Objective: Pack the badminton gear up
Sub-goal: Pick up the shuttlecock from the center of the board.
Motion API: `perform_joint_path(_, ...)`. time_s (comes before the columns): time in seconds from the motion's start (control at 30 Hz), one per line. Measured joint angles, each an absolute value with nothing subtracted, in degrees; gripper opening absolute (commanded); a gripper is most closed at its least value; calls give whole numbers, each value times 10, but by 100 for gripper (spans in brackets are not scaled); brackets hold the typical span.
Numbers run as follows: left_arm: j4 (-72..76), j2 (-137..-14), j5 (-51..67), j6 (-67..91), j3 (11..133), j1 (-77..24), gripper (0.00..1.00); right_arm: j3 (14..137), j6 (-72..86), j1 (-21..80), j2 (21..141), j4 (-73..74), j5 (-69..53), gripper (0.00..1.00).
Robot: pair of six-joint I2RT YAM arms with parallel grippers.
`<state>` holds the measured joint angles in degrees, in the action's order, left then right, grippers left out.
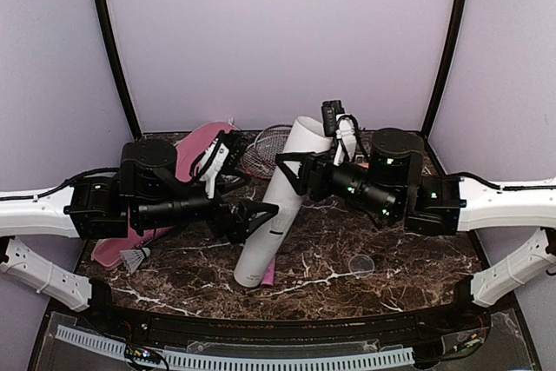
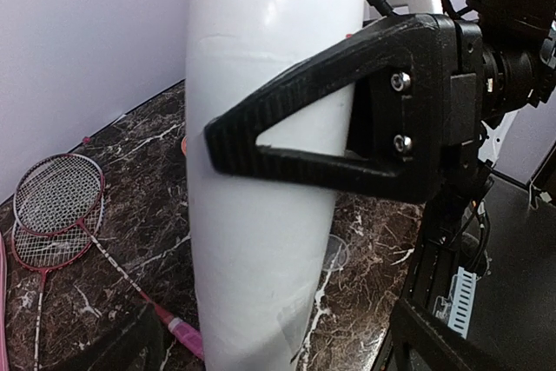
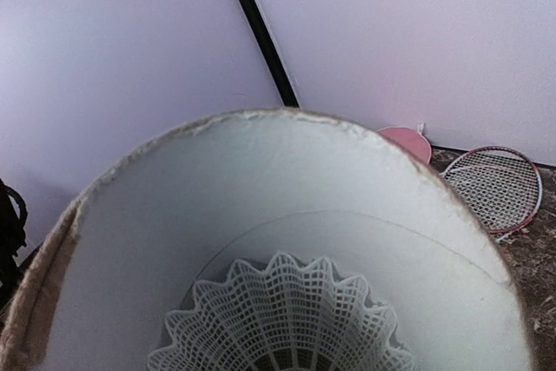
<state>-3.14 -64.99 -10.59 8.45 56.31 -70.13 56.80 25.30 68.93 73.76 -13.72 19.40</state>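
Observation:
The tall white tube (image 1: 276,210) is held tilted above the marble table, its open top toward the back. My left gripper (image 1: 252,215) is open at its lower middle; one black finger (image 2: 295,128) lies across the tube (image 2: 261,241). My right gripper (image 1: 291,171) is at the tube's upper part, with its fingers hidden in the right wrist view. That view looks into the tube's mouth (image 3: 261,180), where a white net-skirted shuttlecock (image 3: 278,319) sits. Another shuttlecock (image 1: 135,257) lies by the pink bag (image 1: 195,149). Two red-framed rackets (image 1: 265,149) lie at the back and show in the left wrist view (image 2: 56,206).
A clear round lid (image 1: 360,264) lies on the table to the right of the tube and shows in the left wrist view (image 2: 334,254). A pink racket handle (image 2: 182,329) shows behind the tube's foot. Lilac walls close in the back and both sides.

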Motion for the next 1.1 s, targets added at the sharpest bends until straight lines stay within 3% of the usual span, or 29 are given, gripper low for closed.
perform_joint_path(0.47, -56, -642, -9, 119, 557, -590, 94, 587, 170, 661, 688, -6, 222, 43)
perform_joint_path(1.1, -100, -578, -43, 216, 415, -466, 98, 641, 30, 653, 688, 114, 301, 43)
